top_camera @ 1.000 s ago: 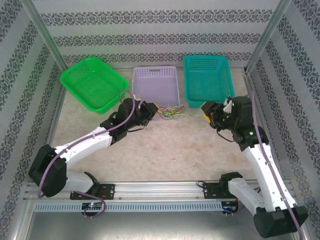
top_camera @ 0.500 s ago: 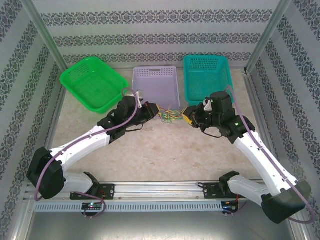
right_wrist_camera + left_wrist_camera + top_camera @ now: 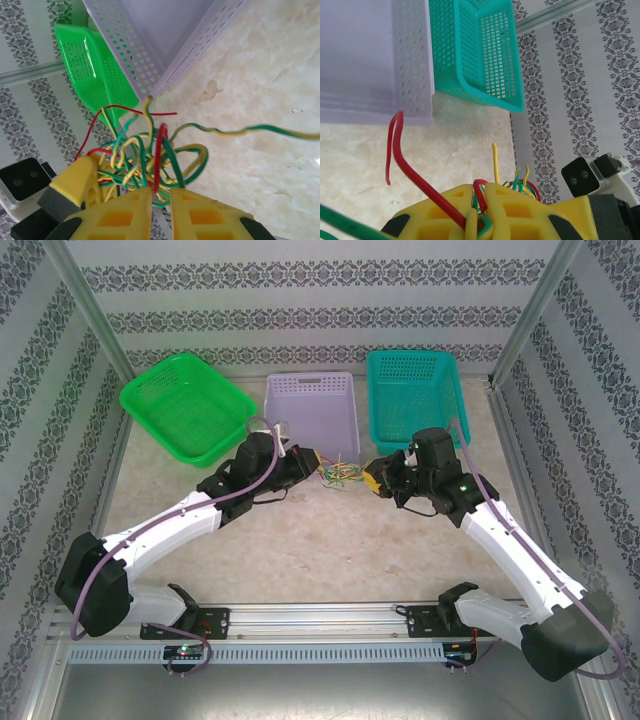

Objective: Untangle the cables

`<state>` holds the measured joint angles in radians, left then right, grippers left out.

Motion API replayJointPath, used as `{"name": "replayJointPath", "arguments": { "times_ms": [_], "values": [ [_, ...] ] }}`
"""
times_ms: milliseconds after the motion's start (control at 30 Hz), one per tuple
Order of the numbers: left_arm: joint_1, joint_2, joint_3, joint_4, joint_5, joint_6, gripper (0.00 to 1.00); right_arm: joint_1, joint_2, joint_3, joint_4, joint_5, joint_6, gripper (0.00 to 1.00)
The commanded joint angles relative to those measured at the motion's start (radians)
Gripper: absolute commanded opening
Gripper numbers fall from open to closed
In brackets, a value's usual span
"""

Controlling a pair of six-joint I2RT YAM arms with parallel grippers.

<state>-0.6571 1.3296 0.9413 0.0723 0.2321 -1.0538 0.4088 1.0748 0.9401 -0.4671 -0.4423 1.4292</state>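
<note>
Crosswise, thin red-yellow-green wire cables (image 3: pixel 341 472) spanned left gripper (image 3: pixel 314 461) to right gripper (image 3: pixel 372 480), only the left clamped on them; right wrist revealed a trailing strand (image 3: pixel 250 131)

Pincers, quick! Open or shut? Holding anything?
Left pincer: closed, gripping the cables.
Right pincer: part open, not yet gripping the red cable between its fingers.

The cables (image 3: pixel 340 472) are a small tangle of thin green, yellow and red wires, looped through one another just in front of the lilac basket (image 3: pixel 310 380). The left gripper (image 3: pixel 316 460) pinches the bundle from one side; the right gripper is at the other, not yet closed. A red strand (image 3: pixel 395 145) and a green-and-yellow strand (image 3: pixel 250 131) trail loose.
</note>
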Motion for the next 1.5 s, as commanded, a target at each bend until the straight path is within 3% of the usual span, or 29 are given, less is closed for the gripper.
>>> {"name": "replayJointPath", "arguments": {
  "times_ms": [0, 533, 733, 1200, 1367, 1467],
  "values": [
    [-0.013, 0.005, 0.036, 0.003, 0.003, 0.028, 0.0, 0.006, -0.002, 0.007, 0.033, 0.012, 0.04, 0.19],
    [-0.027, 0.0, 0.05, 0.014, 0.009, 0.023, 0.0, 0.001, 0.04, -0.021, 0.058, 0.032, 0.032, 0.13],
    [-0.029, -0.02, 0.036, -0.008, -0.005, 0.032, 0.0, -0.017, 0.037, -0.011, 0.034, 0.062, 0.003, 0.0],
    [0.056, -0.151, -0.045, -0.187, -0.054, 0.104, 0.0, -0.319, -0.127, -0.055, -0.18, -0.003, -0.254, 0.0],
    [0.071, -0.159, -0.055, -0.201, -0.037, 0.109, 0.0, -0.309, -0.111, -0.058, -0.158, -0.012, -0.252, 0.0],
    [0.071, -0.158, -0.059, -0.186, -0.03, 0.103, 0.0, -0.254, -0.082, -0.043, -0.134, -0.03, -0.217, 0.0]
  ]
}}
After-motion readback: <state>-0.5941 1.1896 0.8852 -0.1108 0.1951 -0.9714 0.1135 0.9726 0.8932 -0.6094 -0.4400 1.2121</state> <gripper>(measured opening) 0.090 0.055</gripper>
